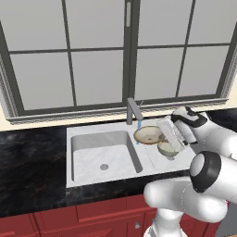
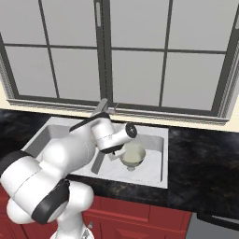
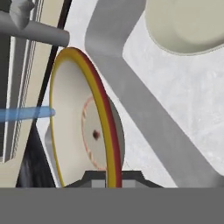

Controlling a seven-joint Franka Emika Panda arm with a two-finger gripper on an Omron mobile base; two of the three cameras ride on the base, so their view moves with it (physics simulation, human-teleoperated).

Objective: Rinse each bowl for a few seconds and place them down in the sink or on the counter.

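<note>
My gripper is shut on the rim of a beige bowl with a yellow and red edge. The bowl is tilted on edge, and a blue water stream from the grey faucet hits its inside. From the left base view the held bowl hangs under the faucet, over the divider of the sink, with the gripper at its right. A second pale bowl rests in the right basin, also seen from the right base and from the hand.
The black counter runs around the sink, above red cabinets. A large window with a sill stands right behind the faucet. The left basin has a round drain. My arm crosses over the right part of the sink.
</note>
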